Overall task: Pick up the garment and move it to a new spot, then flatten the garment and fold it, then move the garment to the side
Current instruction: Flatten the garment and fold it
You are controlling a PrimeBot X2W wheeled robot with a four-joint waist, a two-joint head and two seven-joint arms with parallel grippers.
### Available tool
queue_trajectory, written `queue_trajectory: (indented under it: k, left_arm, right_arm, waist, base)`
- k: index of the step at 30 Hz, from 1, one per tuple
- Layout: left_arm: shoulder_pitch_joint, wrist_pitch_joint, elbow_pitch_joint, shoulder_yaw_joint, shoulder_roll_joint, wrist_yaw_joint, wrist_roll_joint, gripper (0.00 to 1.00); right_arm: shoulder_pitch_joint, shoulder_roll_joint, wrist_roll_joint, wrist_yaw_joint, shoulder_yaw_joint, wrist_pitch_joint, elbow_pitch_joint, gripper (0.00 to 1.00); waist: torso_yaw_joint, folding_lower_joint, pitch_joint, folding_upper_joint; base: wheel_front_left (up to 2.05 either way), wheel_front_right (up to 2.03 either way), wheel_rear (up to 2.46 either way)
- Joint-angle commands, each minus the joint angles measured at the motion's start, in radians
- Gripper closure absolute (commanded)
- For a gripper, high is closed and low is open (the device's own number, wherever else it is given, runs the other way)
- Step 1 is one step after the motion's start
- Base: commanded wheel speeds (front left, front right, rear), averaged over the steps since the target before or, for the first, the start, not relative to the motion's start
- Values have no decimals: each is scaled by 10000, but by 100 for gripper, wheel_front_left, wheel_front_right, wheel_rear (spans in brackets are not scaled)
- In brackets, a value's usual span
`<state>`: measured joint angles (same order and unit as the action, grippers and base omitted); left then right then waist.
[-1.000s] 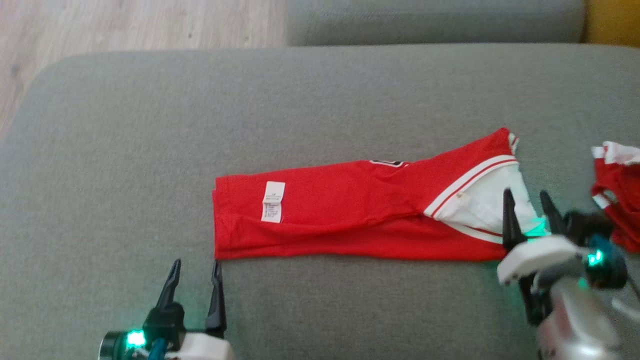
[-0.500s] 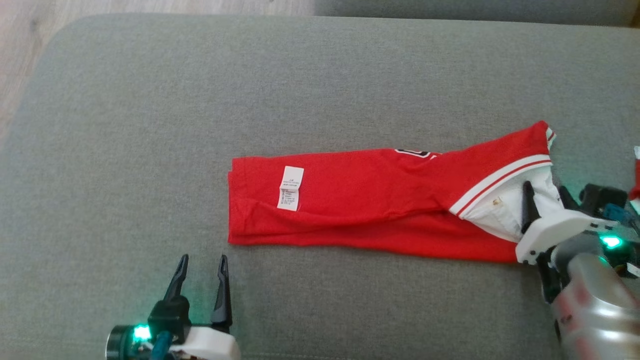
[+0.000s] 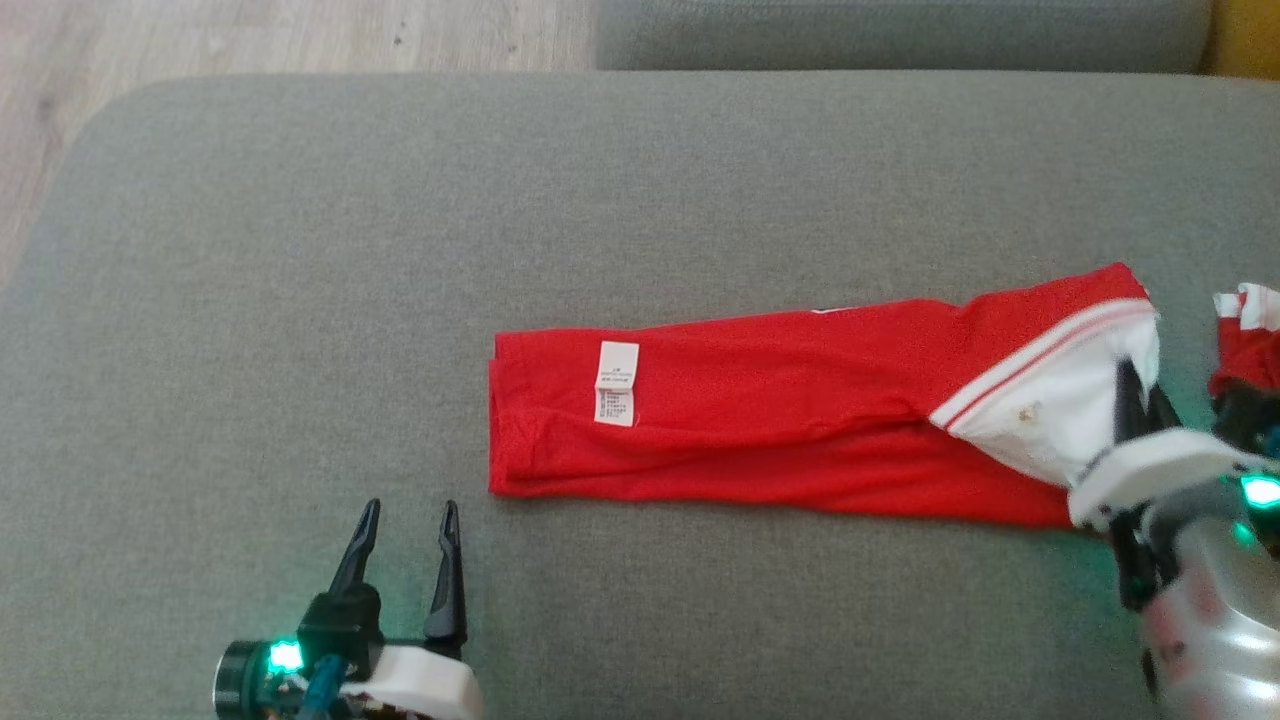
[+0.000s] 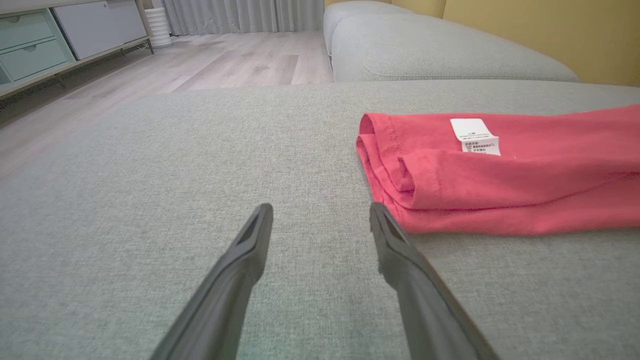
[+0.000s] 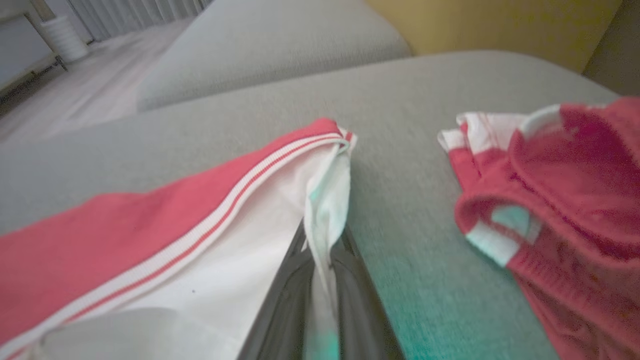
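Jaws on the left arm stand released at the near edge of the grey sofa cushion, their two dark fingers spread with bare upholstery between them and nothing held. From the left wrist view, one finger lies over open cushion, while the other ends just short of the garment's hemmed end.

Toward the near right corner, the right arm's jaws are clenched on the garment's white panel. The closed fingers pinch a fold of that white cloth, and in the right wrist view the cloth rises in a thin ridge between the two dark fingers.

The garment is red with a white striped band. It is folded into a long narrow strip lying flat across the middle of the cushion and parallel to its near edge. Its left end sits near the cushion's centre, and its right end reaches close to the right edge. A white care label lies on top near the left end, which shows stacked layers of hem.

Just beyond the garment's right end, at the right edge, lies a second bundle of red and white clothing. It is crumpled and apart from the strip, with grey cushion between them.

Past the far edge are another grey cushion, a pale wooden floor and a yellow sofa backrest.
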<state>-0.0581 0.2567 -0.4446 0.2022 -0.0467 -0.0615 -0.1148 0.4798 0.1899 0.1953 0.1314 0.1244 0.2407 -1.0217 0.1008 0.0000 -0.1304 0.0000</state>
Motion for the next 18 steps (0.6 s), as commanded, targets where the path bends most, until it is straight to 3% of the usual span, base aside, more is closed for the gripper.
queue_trajectory:
  k: [1,9,13,18]
  left_arm:
    - [-162,51,256,-206,-36,2,-69,0]
    - [95,51,132,97,-36,109,-85,0]
    - [173,51,51,216,-36,71,-71,0]
    - [203,51,-76,492,-36,215,49,0]
  right_arm:
    - [208,-99,181,-7,-482,200,768,100]
    - [-676,-1100,2189,-7,-3510,186,3749,100]
    - [-888,-1240,3211,-7,-4874,-84,4276,100]
    - [-724,-1334,3877,-7,-5743,-198,4135,100]
  waist:
    - [2,0,131,0]
    - [532,0,543,0]
    - [1224,0,724,0]
    - [2398,0,788,0]
  base:
    - [0,0,0]
    - [0,0,0]
    - [0,0,0]
    - [0,0,0]
